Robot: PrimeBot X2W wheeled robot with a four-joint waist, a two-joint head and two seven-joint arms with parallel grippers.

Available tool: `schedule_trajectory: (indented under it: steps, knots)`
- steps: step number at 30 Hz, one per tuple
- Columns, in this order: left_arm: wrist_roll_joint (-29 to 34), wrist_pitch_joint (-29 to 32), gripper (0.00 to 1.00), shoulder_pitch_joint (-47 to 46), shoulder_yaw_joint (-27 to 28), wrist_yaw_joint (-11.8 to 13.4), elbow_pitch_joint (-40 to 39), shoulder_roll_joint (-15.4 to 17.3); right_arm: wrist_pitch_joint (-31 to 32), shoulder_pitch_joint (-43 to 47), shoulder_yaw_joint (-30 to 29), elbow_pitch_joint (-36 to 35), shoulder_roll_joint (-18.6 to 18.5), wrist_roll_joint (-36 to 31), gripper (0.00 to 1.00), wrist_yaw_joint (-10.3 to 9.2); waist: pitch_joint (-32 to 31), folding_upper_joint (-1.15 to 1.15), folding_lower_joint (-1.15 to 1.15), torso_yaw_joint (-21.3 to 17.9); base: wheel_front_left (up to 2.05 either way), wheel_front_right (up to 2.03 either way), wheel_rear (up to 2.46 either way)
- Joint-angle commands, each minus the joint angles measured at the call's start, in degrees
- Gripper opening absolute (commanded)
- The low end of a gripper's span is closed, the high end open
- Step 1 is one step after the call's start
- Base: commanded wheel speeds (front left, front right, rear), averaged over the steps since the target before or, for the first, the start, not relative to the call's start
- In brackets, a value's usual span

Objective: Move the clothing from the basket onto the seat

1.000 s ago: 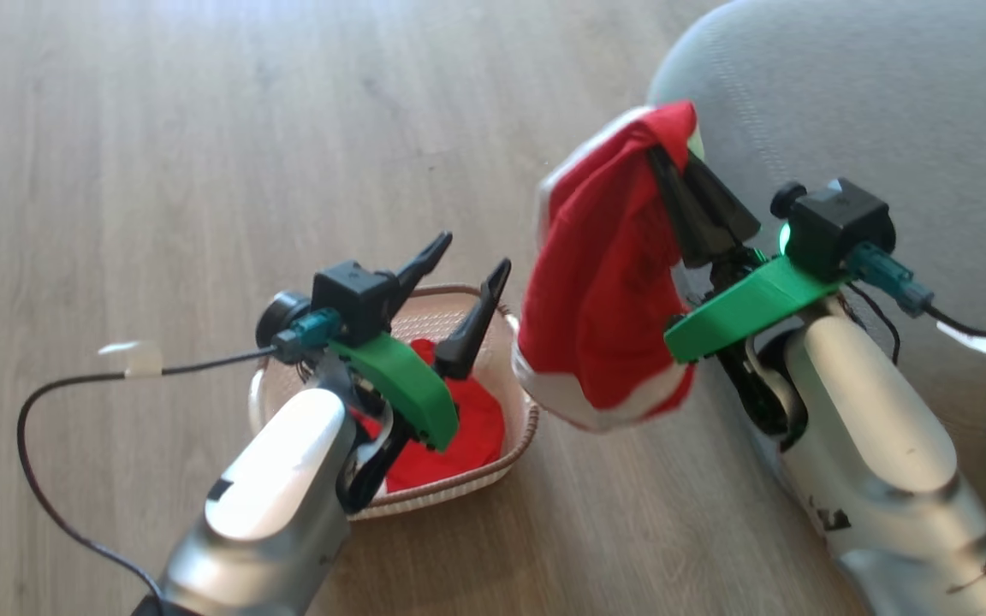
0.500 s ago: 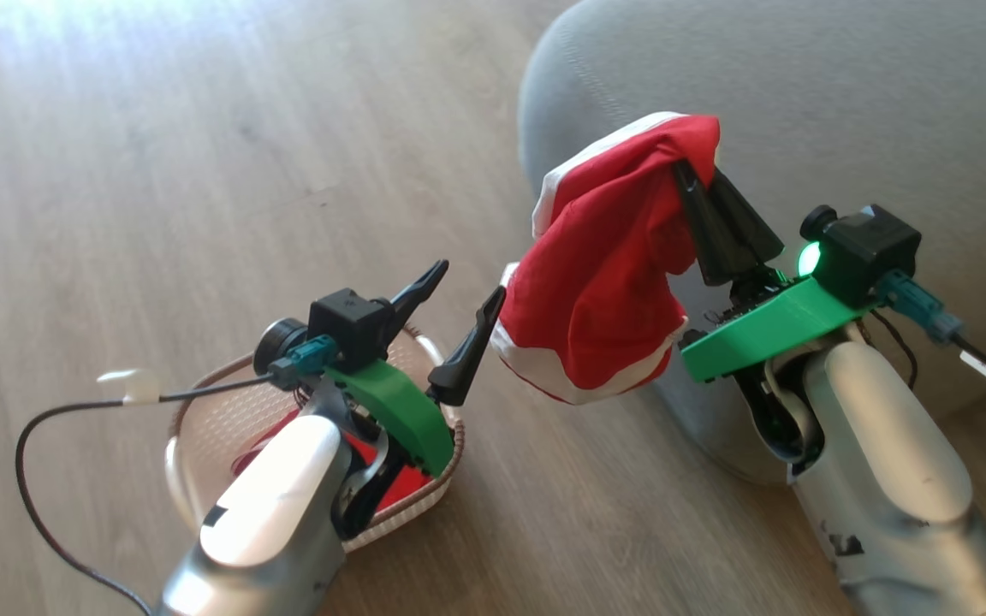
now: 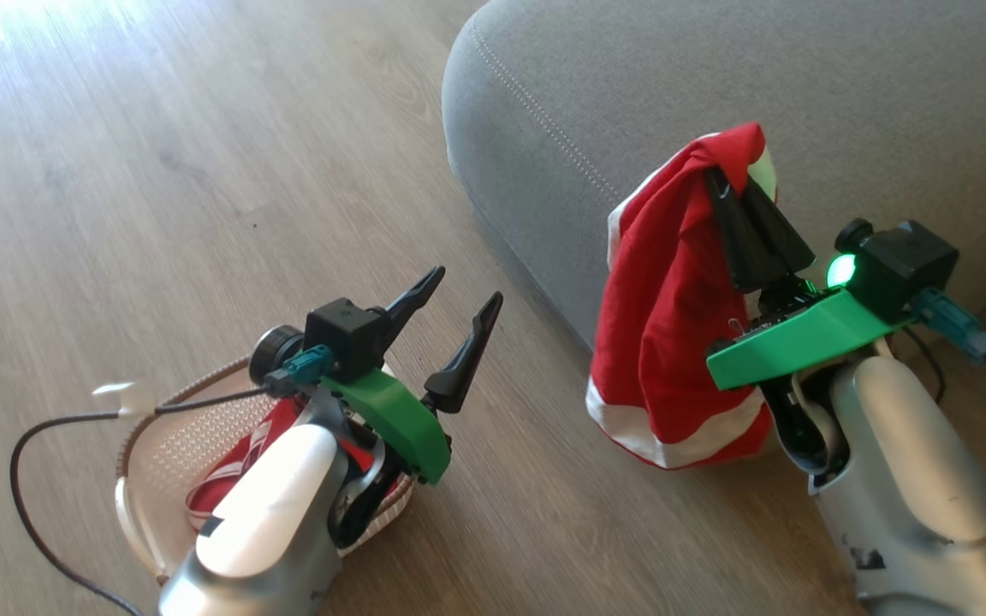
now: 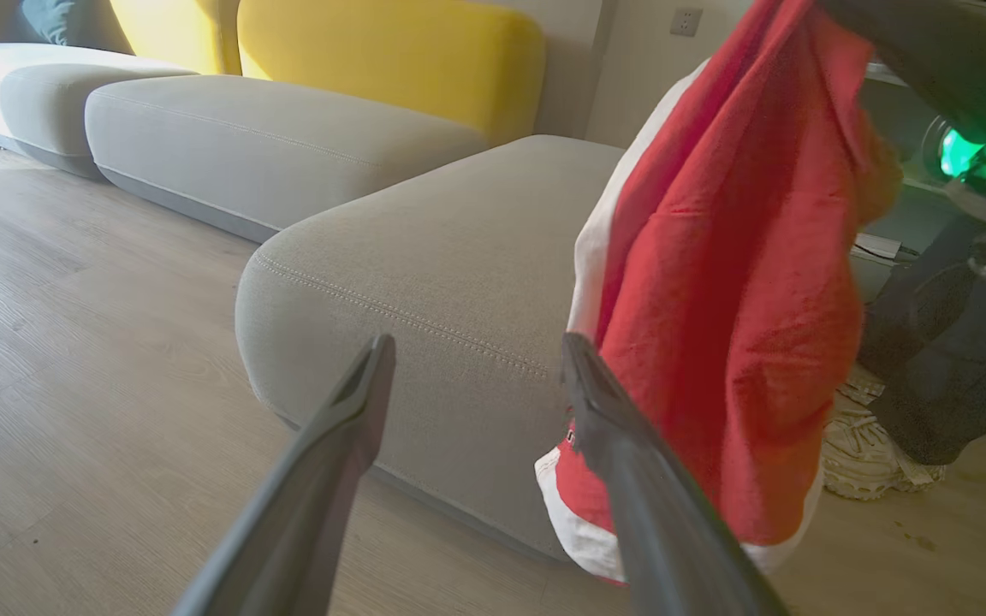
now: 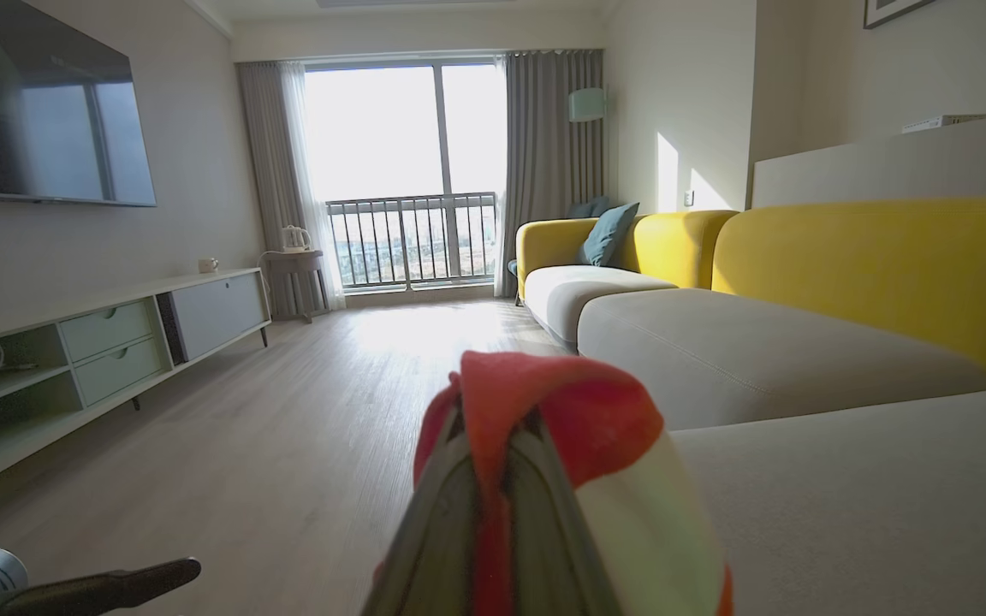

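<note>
My right gripper [image 3: 737, 175] is shut on a red garment with white trim [image 3: 668, 308], which hangs in the air against the front edge of the grey seat [image 3: 715, 77]. From the right wrist the red fabric [image 5: 544, 411] bunches over my shut fingers. The left wrist view shows this garment [image 4: 733, 282] dangling beside the seat [image 4: 459, 257]. My left gripper [image 3: 463, 287] is open and holds nothing, over the floor beside the cream basket [image 3: 159, 436]. More red clothing with white stripes [image 3: 232, 466] lies in the basket, partly hidden by my left arm.
Wood floor [image 3: 159, 171] surrounds the basket. A black cable [image 3: 39, 445] loops at the left. Further grey seats with yellow backs [image 5: 878, 265] stand behind. A low TV cabinet [image 5: 99, 334] lines the opposite wall. A person's shoe and dark trouser leg [image 4: 870, 445] stand right of the hanging garment.
The camera has swung, bringing more of the seat into view. My right gripper has carried the garment from over the floor toward the seat's edge. The left gripper stays open, now over the floor beside the basket.
</note>
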Motion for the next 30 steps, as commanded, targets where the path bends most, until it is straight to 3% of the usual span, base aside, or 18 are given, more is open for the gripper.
schedule_trajectory:
  steps: [1,16,30]
  knots:
    - [0.60,-0.55,1.00,-1.62,2.34,-0.08,-2.20,1.37,-0.37,-1.13,0.06,-2.64,0.50,-0.46,0.00,-0.01,0.56,0.00,0.00,-0.24,0.00,0.00,0.00]
    - [1.46,-0.55,1.00,-2.96,1.22,-0.08,-3.81,2.44,-0.37,-2.19,-2.94,-4.52,1.38,-1.98,0.00,-0.01,4.76,0.00,0.00,-1.19,0.00,0.00,0.00]
    - [2.74,-0.55,1.00,-7.95,-3.89,-0.08,-5.97,5.88,-0.37,-15.68,-11.16,-2.42,-2.44,-5.69,0.00,-0.01,17.25,0.00,0.00,-1.27,0.00,0.00,0.00]
